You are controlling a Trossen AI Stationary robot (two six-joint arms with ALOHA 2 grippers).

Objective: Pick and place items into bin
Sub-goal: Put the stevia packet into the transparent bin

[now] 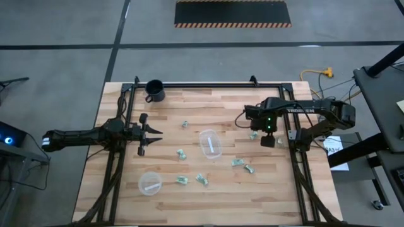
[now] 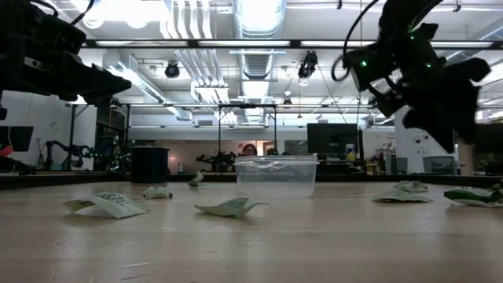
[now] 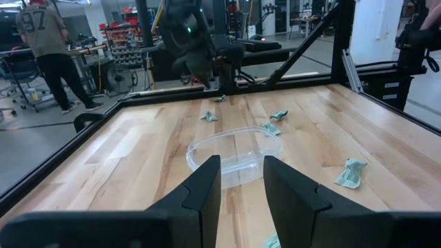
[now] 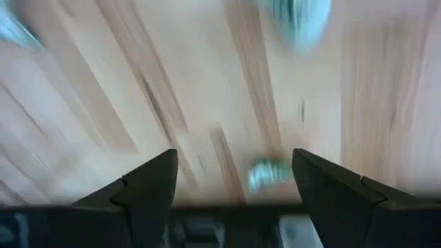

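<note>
The right tool hangs above the right part of the tabletop, fingers spread wide and holding nothing. Its wrist view looks straight down on bare wood with one pale-green piece between the two fingers, and a second piece farther off. In the high view a piece lies just beside this tool, partly under the arm; whether it is the same one I cannot tell.

The left tool waits over the left side, pointing toward the middle, fingers part-open with nothing between them. Its wrist view looks past its fingers at the flatter clear dish.

The bin stands near the front left of the tabletop, well apart from the right tool. Whether it holds any pieces yet I cannot tell. The items lie scattered: one behind the dish, one to its left, two near the front, four more to the right. A black mug sits at the far left corner.

The step in hand looks like the reach for a pick: the right tool is lined up over a piece but is not down on it. Next it needs to drop straight to the wood, keep the piece centred between the fingers, and close. The piece is thin and flat, so the fingertips must go right down to the surface or they will close above it. The carry to the bin is then long, across past the dish.
</note>
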